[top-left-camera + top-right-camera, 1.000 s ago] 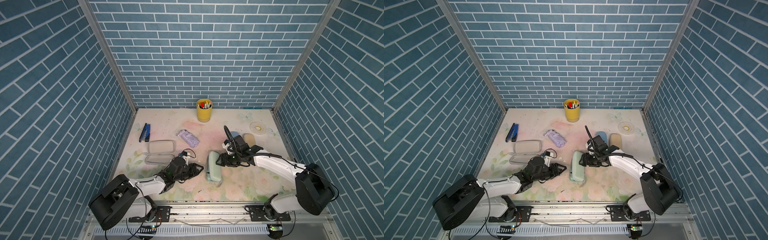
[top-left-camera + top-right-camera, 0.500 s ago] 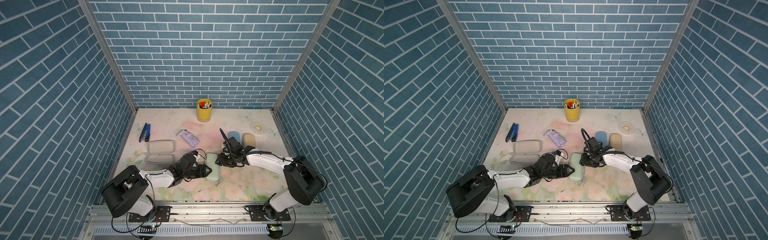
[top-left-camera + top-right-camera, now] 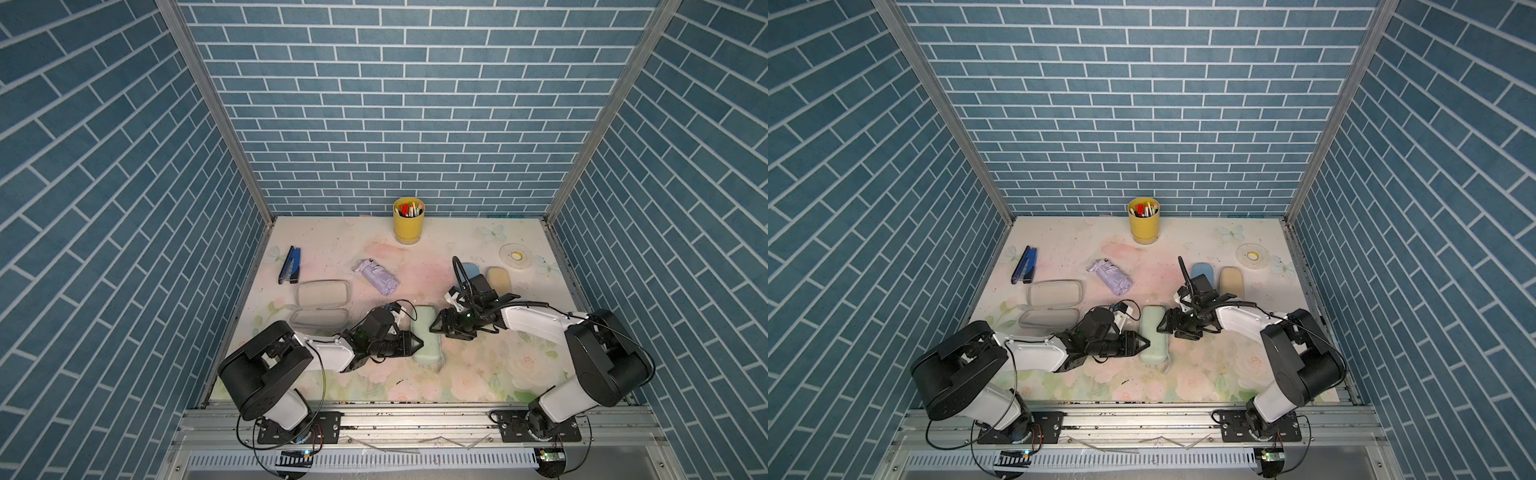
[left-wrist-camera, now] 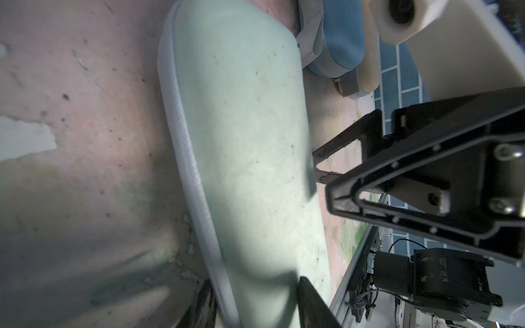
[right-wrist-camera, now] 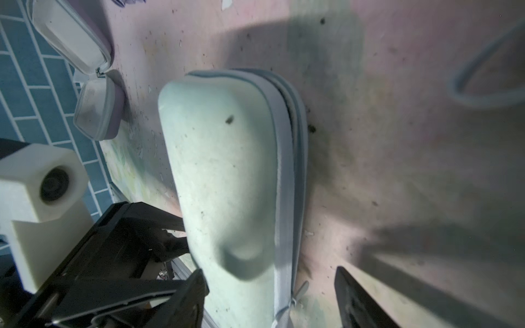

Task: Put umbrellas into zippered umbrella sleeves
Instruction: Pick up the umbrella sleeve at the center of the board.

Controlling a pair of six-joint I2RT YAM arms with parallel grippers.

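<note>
Your arms still flank the mint-green hard-shell zip case [image 3: 427, 336] for unzipping: right jaws gape empty, left jaws half-shut astride its rim, grip unclear.

The mint green sleeve [image 4: 250, 147] has a matt, finely grained shell flecked with dark specks, edged by ribbed woven zip tape [image 4: 186, 159]. The lilac umbrella [image 3: 376, 276] is crumpled thin cloth with a faint sheen. The bench [image 3: 478, 374] bears a matt floral print, scuffed and flaking. The yellow pen cup [image 3: 408, 226] looks smooth, and the front rail [image 3: 415, 419] is bare metal.
</note>
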